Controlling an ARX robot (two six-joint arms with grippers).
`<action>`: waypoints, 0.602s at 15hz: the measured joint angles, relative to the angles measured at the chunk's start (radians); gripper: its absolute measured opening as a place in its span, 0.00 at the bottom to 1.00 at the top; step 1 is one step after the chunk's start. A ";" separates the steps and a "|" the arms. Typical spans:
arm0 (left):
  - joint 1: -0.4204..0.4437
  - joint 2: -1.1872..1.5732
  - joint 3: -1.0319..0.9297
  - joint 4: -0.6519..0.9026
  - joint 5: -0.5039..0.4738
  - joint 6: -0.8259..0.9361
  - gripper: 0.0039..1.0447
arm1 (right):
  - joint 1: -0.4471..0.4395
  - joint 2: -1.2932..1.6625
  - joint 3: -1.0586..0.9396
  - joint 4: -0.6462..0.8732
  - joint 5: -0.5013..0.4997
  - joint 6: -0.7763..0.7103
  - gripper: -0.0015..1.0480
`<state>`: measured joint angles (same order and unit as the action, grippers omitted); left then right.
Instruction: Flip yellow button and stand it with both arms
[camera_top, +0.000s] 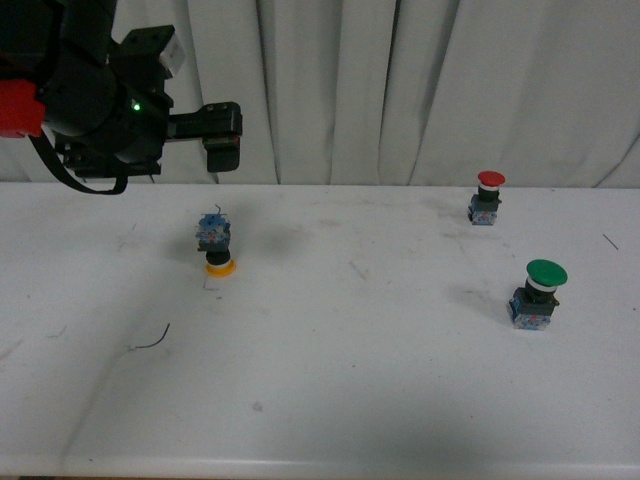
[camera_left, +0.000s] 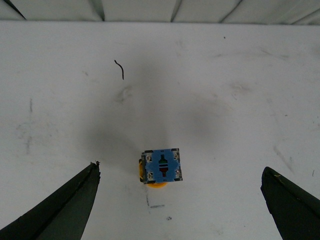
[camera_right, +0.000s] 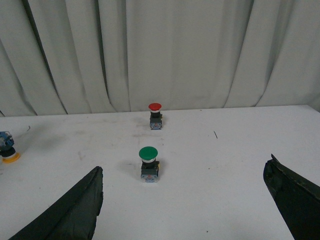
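Your left arm (camera_top: 95, 95) fills the upper left of the front view. It is held up off the white table (camera_top: 350, 400), with the left gripper (camera_top: 222, 140) showing against the curtain (camera_top: 400, 90). In the left wrist view its two black fingers (camera_left: 70, 210) sit in the bottom corners, spread wide with nothing between them.

The yellow button (camera_top: 216, 245) stands left of centre in the front view, below the left gripper and apart from it. It is upside down, with the yellow cap on the table and the blue contact block on top. In the left wrist view it sits low in the frame between the fingers, nearer the left one and touching neither.

Your right gripper (camera_right: 183, 167) is also wide open and empty. Its wrist view shows the green button (camera_right: 149, 164) at centre and the red button (camera_right: 155, 115) behind it. The yellow button is at the far left edge.
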<state>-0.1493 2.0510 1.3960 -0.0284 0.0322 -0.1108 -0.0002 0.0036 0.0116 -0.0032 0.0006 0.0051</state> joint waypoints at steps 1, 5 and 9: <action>-0.008 0.041 0.040 -0.057 -0.011 -0.006 0.94 | 0.000 0.000 0.000 0.000 0.000 0.000 0.94; -0.018 0.142 0.147 -0.142 -0.062 -0.024 0.94 | 0.000 0.000 0.000 0.000 0.000 0.000 0.94; -0.019 0.200 0.207 -0.159 -0.111 -0.021 0.94 | 0.000 0.000 0.000 0.000 0.000 0.000 0.94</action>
<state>-0.1688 2.2509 1.6032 -0.1875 -0.0792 -0.1314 -0.0002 0.0036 0.0116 -0.0032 0.0002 0.0051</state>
